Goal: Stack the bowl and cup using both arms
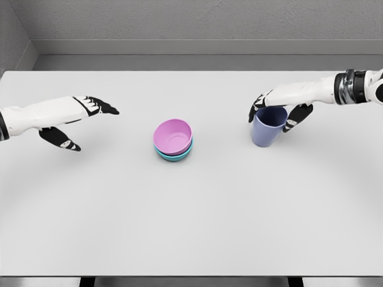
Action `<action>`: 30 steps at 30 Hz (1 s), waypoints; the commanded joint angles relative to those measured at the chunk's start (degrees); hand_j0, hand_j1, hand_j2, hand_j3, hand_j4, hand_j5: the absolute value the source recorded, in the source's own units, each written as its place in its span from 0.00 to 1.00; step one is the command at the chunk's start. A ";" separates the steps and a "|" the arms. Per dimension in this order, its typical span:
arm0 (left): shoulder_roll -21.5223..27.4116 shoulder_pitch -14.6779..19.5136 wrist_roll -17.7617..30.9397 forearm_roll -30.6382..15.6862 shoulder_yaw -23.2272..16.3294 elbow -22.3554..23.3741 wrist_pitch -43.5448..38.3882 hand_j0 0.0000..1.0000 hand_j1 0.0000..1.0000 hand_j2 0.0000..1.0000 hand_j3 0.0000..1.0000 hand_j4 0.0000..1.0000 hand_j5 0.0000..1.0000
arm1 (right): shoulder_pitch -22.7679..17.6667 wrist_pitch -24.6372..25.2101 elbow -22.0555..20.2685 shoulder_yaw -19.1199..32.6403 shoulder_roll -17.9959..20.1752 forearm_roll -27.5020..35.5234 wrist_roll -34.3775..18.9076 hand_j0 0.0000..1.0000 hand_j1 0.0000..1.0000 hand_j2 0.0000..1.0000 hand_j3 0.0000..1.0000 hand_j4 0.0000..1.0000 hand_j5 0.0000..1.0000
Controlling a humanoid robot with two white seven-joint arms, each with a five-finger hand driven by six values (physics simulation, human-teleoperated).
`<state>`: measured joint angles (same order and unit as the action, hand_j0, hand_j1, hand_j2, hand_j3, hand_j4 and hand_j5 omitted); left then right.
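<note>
A pink bowl sits nested in a teal bowl near the middle of the white table. To the right stands a blue-violet cup, upright. My right hand wraps around the cup's rim from behind, fingers on its left side and thumb on its right. My left hand hovers open at the left, well away from the bowls, fingers stretched toward the centre and holding nothing.
A grey wall runs behind the table's far edge. The table's front edge lies near the bottom of the view.
</note>
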<state>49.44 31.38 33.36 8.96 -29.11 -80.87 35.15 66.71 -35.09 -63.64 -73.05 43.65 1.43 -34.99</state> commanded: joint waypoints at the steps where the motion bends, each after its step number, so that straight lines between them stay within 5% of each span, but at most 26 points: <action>1: 0.04 0.00 -0.05 -0.43 0.02 0.01 -0.15 1.00 1.00 1.00 1.00 1.00 1.00 | 0.00 0.09 -0.08 0.01 0.03 0.24 -0.01 0.67 0.67 0.67 0.67 0.67 0.67; 30: 0.57 -0.26 0.04 -0.35 -0.15 1.24 -0.15 1.00 1.00 1.00 1.00 1.00 1.00 | 2.99 0.09 -7.63 0.10 0.47 0.15 -0.01 0.64 0.64 0.64 0.64 0.64 0.64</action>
<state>49.99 31.11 33.42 9.00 -29.31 -79.71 35.15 69.79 -35.16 -70.40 -73.03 44.08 1.29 -35.03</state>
